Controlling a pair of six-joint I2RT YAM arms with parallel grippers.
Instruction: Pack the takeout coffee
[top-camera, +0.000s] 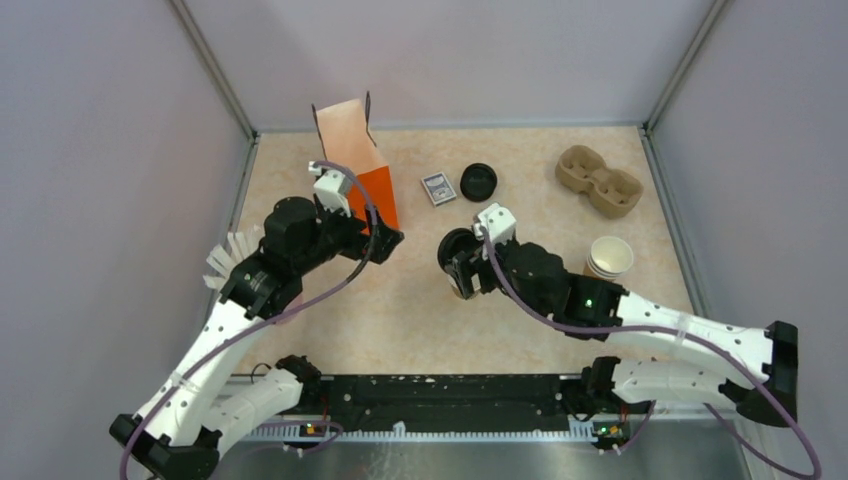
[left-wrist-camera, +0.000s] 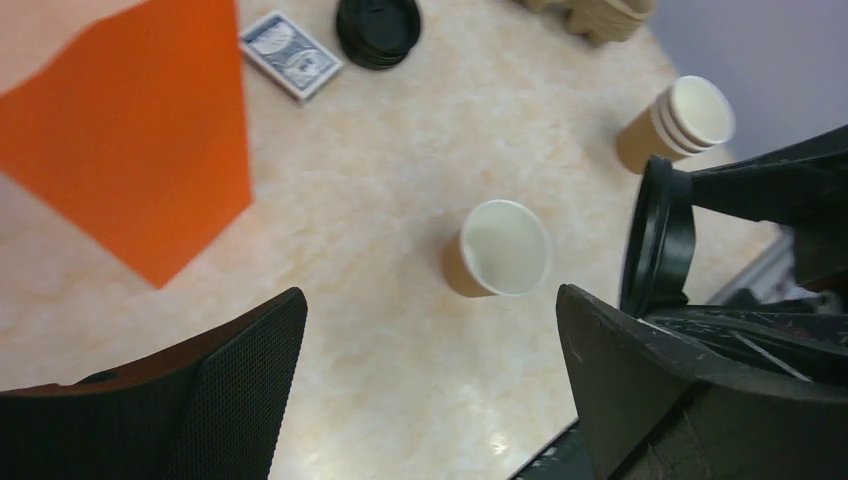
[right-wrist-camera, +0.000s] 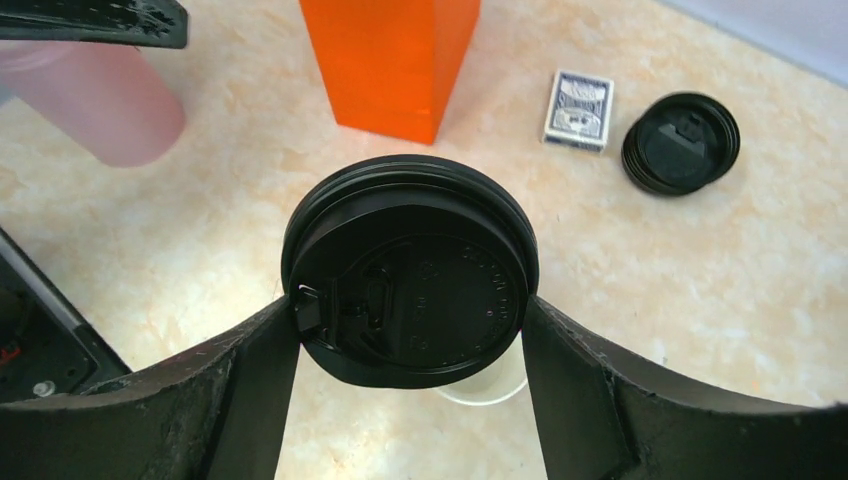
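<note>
- The right tool (top-camera: 458, 262) is clamped on a black lid (right-wrist-camera: 410, 290), its two fingers (right-wrist-camera: 250, 390) pressing the rim from opposite sides, near the middle of the surface (top-camera: 400, 320).
- The paper cup (left-wrist-camera: 500, 250) stands upright and uncovered on the surface, tan outside and white inside, with nothing in it.
- From the right wrist camera the lid hides most of the cup, and only a sliver of pale rim shows under the lid's lower edge.
- From the left wrist camera the lid shows edge-on, held just beside the cup with a gap between them.
- The left tool (top-camera: 385, 240) hovers with its fingers (left-wrist-camera: 240, 390) spread wide and nothing between them, just beside the lower corner of the orange bag (top-camera: 365, 165).
- The orange bag stands upright at the far left of the surface, its mouth open at the top. It is well taller than the cup.
- A deck of cards (top-camera: 437, 188) lies flat to the right of the bag, with a stack of black lids (top-camera: 479, 181) just beside it.
- A brown pulp two-cup carrier (top-camera: 598, 181) sits at the far right corner.
- A stack of nested tan cups (top-camera: 609, 258) stands nearer, close to the right arm and apart from the single cup.
</note>
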